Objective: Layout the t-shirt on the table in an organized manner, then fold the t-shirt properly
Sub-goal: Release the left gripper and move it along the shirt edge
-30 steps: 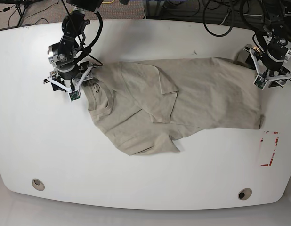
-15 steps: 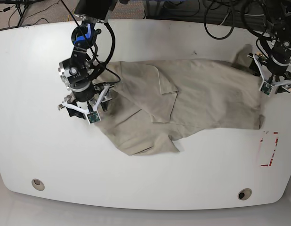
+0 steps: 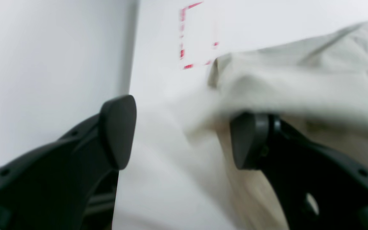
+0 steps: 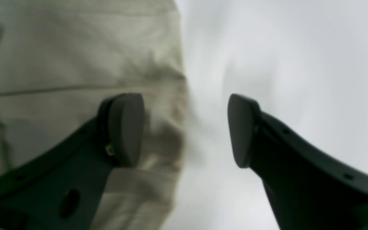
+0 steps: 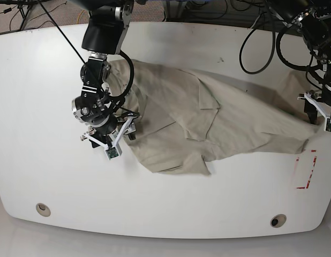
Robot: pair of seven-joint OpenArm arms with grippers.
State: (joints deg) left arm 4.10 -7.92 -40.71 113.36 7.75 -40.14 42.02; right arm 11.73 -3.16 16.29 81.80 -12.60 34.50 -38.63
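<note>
The beige t-shirt [image 5: 208,115] lies rumpled across the middle of the white table [image 5: 165,203], with folds near its centre. My right gripper [image 5: 106,140] is at the shirt's left edge. In the right wrist view it [image 4: 184,131] is open, one finger over the cloth [image 4: 75,48], the other over bare table. My left gripper [image 5: 321,110] is at the shirt's right tip. In the left wrist view it [image 3: 184,134] is open, and blurred cloth [image 3: 299,86] drapes over its right finger [image 3: 251,140].
A red-tape rectangle [image 5: 306,170] marks the table at the right, just in front of the shirt's tip; it also shows in the left wrist view [image 3: 196,35]. Two grey grommet holes [image 5: 43,209] [image 5: 278,220] sit near the front edge. Cables hang behind the table.
Both arms have moved toward the table's front. The shirt has shifted with them; its right end is now drawn into a point near the left gripper.
</note>
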